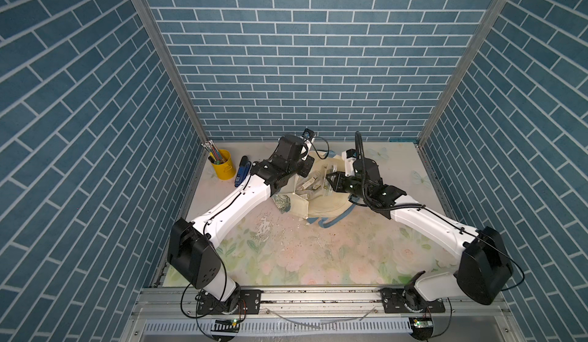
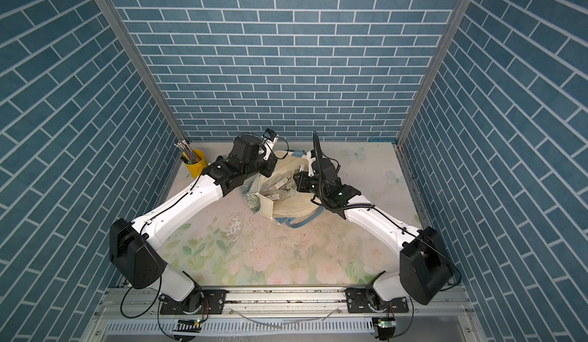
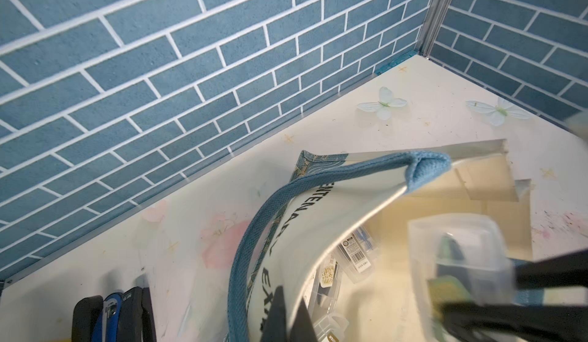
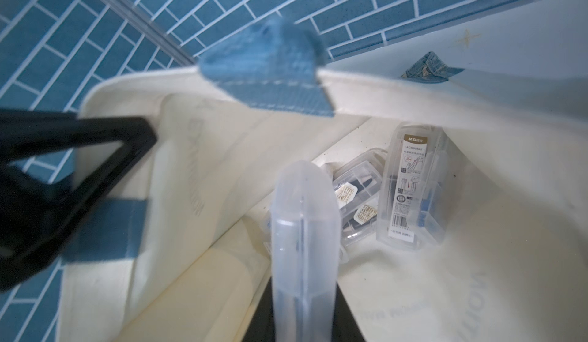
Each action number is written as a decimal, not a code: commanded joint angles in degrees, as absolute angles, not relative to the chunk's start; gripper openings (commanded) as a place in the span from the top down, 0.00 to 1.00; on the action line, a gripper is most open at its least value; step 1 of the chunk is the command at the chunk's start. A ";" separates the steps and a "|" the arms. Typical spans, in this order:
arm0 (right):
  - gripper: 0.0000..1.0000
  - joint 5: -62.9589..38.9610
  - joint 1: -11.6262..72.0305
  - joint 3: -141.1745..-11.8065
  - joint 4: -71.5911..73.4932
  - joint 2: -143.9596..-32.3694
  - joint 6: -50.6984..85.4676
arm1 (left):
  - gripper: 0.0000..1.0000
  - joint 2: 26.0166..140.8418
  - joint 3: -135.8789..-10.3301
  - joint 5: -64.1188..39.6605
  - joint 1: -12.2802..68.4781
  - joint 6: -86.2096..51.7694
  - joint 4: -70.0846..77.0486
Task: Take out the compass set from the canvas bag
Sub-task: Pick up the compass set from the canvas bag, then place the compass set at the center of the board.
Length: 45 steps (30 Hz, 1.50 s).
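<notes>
Lying on its side on the floral table (image 1: pixel 318 261), the canvas bag (image 1: pixel 321 205) sits between the two arms near the back wall, its mouth gaping towards the right arm. A blue strap handle (image 1: pixel 337 220) trails onto the table in front of it.

The left gripper (image 3: pixel 291 319) has its fingers (image 3: pixel 280 311) pressed together on the bag's upper wall beside the printed lettering, one finger outside the cloth and one inside, so that the wall is lifted and the opening stands wide.

The right gripper (image 4: pixel 304 311) reaches into that opening and pinches one compass set (image 4: pixel 302 229), a clear plastic case, by its near end, with a dark finger on each flat side. The case points into the bag, raised off the lining. The left wrist view shows the same case (image 3: pixel 458 254) in the bag's mouth. Whether it is wholly past the rim cannot be told.

Deeper inside, other clear cases (image 4: pixel 410 191) lie flat on the lining, touching one another.

Well apart from the bag, in the table's far left corner, stand a yellow cup (image 1: pixel 222 167) of pencils and, just beside it, a blue and black stapler (image 1: pixel 241 171).
</notes>
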<state>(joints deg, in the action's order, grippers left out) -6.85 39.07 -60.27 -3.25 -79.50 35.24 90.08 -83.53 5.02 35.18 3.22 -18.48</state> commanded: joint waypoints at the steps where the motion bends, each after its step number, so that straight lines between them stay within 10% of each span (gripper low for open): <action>1: 0.92 -10.94 38.94 -65.51 -16.63 -75.16 24.57 | 1.00 87.71 -84.49 7.11 35.30 2.74 -13.75; 21: 0.93 -15.41 6.73 -78.25 -37.55 -85.18 12.37 | 1.00 87.44 -85.11 6.35 32.45 3.34 -16.53; 45: 0.78 -29.79 1.23 -99.86 -44.77 -123.96 4.94 | 1.00 87.57 -83.98 1.88 32.45 2.99 -15.60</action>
